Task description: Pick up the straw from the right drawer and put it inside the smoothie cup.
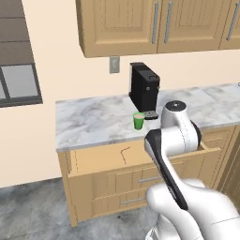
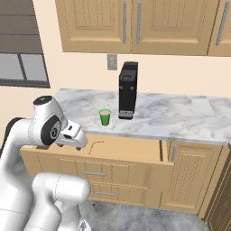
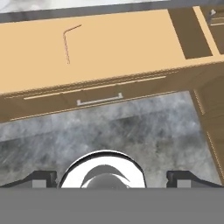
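The right drawer (image 1: pixel 96 158) (image 2: pixel 131 150) (image 3: pixel 131 43) stands pulled out under the marble counter. On its flat bottom lies the straw (image 1: pixel 124 153) (image 2: pixel 94 145) (image 3: pixel 66 41), thin and dark with a bent end. The green smoothie cup (image 1: pixel 138 120) (image 2: pixel 104 117) stands upright on the counter, just in front of the black machine. In the hand view my gripper (image 3: pixel 112 179) is open, with nothing between its dark fingertips (image 3: pixel 41 178). It looks down over the floor in front of the drawer, well short of the straw.
A black coffee machine (image 1: pixel 144 88) (image 2: pixel 127 90) stands behind the cup. Below the open drawer are shut drawer fronts with metal handles (image 3: pixel 99 99). Wall cabinets (image 2: pixel 135 25) hang above the counter. A cabinet door (image 2: pixel 189 176) is to the right.
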